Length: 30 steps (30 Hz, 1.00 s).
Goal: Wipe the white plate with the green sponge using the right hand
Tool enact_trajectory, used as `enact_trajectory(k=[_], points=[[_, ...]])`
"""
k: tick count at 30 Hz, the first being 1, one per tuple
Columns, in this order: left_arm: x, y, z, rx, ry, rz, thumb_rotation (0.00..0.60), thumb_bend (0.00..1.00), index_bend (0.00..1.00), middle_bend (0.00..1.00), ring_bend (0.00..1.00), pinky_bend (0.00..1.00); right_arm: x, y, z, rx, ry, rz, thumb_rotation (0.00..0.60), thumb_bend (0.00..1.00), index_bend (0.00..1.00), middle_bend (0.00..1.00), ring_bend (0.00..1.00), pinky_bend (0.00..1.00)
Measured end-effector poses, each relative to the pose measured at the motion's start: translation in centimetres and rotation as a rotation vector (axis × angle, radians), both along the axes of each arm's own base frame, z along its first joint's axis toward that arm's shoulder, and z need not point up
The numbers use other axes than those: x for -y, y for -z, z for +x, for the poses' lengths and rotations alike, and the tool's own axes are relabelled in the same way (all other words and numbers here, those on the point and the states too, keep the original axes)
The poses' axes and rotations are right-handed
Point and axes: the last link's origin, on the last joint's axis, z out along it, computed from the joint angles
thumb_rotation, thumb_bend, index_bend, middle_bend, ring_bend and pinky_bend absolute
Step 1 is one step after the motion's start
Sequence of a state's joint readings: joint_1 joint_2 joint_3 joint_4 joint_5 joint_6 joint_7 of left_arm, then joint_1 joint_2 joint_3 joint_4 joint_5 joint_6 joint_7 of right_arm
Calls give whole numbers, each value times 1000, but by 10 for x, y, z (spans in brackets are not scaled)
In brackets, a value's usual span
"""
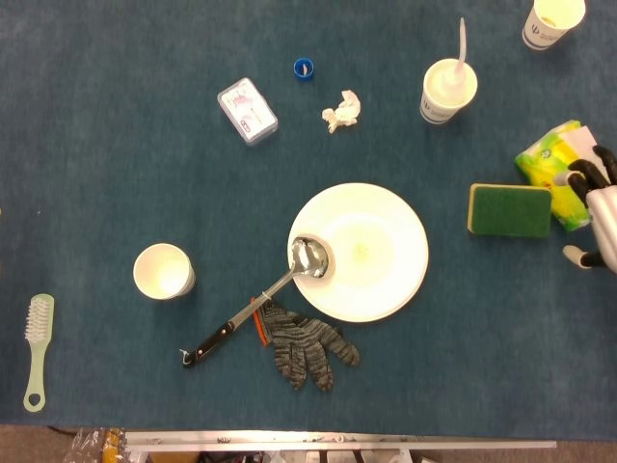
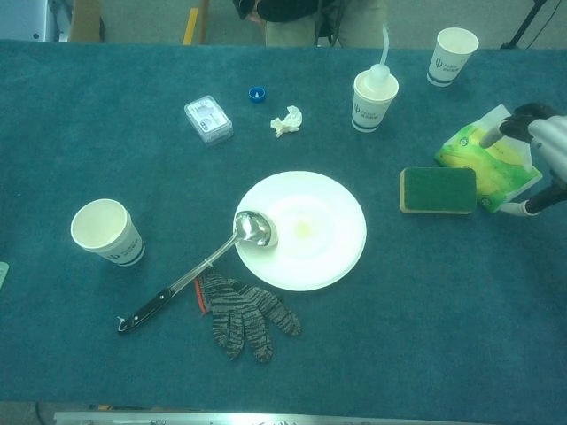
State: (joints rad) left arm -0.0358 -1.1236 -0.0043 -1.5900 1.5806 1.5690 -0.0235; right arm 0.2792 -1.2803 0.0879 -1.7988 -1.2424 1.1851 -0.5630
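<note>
Lying near the table's front edge, a knitted glove (image 1: 307, 342) sat just in front of the white plate (image 1: 371, 253), which serves as the landmark for all else. A ladle (image 1: 265, 299) rested its bowl on the plate's near-left rim, its black handle running out over the blue table (image 1: 125, 145) toward the front-left; it would likely get in the way of wiping and probably calls for care on that side. Well to the left of the plate stood a paper cup (image 1: 163, 271), and further left still, near the table's edge, lay a small brush (image 1: 37, 347).

Just right of the plate, apart from it, the green sponge (image 1: 510, 210) lay flat with its green face up, untouched. Beyond the sponge on its right a yellow-green tissue pack (image 1: 564, 169) touched it. The right hand (image 1: 593, 212) hovered over that pack at the frame's edge, fingers spread and holding nothing, seemingly poised to grasp the pack, so the wiping appeared not yet begun. The left hand showed in neither view.

Behind the plate lay a crumpled paper scrap (image 1: 341, 110), a small plastic box (image 1: 247, 111) and a blue bottle cap (image 1: 304, 68). Behind and to the right stood a cup with a straw (image 1: 448, 89), and a second paper cup (image 1: 552, 21) farthest back.
</note>
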Motion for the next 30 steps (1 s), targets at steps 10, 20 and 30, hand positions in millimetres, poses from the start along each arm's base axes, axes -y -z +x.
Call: enact_trajectory(k=[10, 20, 30], points=[[0, 1, -1, 8, 4, -4, 600, 388, 302, 207, 47, 87, 11, 27, -2, -39, 20, 50, 600, 0, 302, 251, 90, 352], [0, -1, -4, 11, 1, 3, 600, 388, 302, 207, 47, 87, 19, 40, 0, -78, 19, 58, 600, 0, 302, 251, 89, 352], [-1, 0, -4, 14, 4, -2, 600, 388, 303, 207, 46, 87, 21, 46, -2, -107, 31, 70, 600, 0, 302, 250, 90, 352]])
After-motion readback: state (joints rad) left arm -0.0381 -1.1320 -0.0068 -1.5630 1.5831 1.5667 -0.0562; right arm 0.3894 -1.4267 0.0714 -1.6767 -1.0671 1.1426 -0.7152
